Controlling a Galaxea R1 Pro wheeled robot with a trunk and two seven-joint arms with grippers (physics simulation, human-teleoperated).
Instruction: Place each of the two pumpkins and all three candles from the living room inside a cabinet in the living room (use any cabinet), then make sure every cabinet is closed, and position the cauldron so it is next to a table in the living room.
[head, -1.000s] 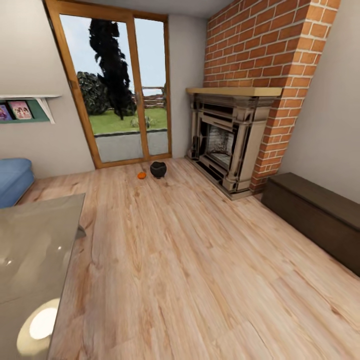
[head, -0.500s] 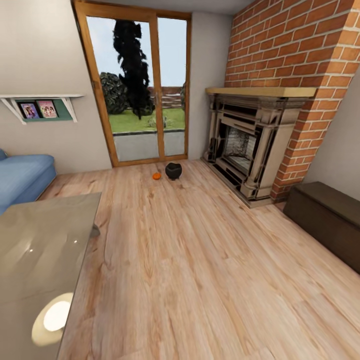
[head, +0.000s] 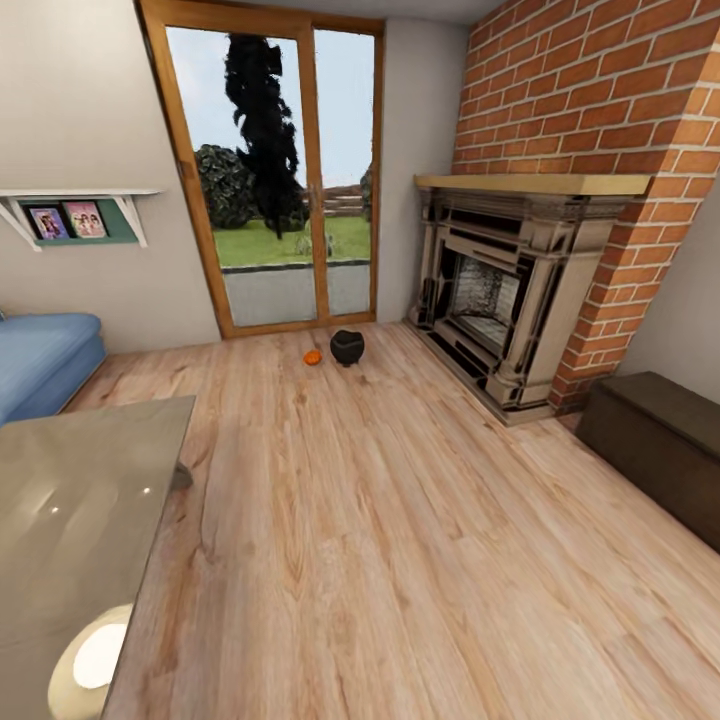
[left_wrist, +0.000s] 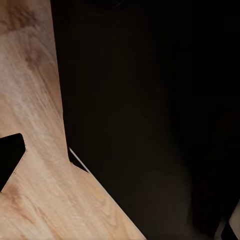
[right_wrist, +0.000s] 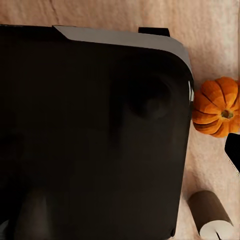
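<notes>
Living room, head view. The cauldron (head: 347, 347) stands on the wood floor (head: 380, 520) at the far end of the room, before the glazed patio door (head: 275, 180); a pumpkin (head: 313, 356) lies just to its left, close beside it, though contact cannot be judged. The brick fireplace (head: 505, 290) occupies the far right, the dark-brown cabinet (head: 655, 440) runs along the right wall with no front seen open, and the pale-topped table (head: 80, 520) fills the near left, beyond it a blue sofa (head: 40, 360).

Right wrist view: a second pumpkin (right_wrist: 217, 106) and a candle (right_wrist: 210, 215) lie on a pale surface beside a large dark body close to the lens. A black fingertip can be made out at the edge of each wrist view, so both claws look spread open.

Hazards, as judged: the cauldron and its pumpkin are well apart from cabinet and table, so several long carries remain; driving close to the table's near corner risks a base collision; the round pumpkin may roll if nudged during approach.
</notes>
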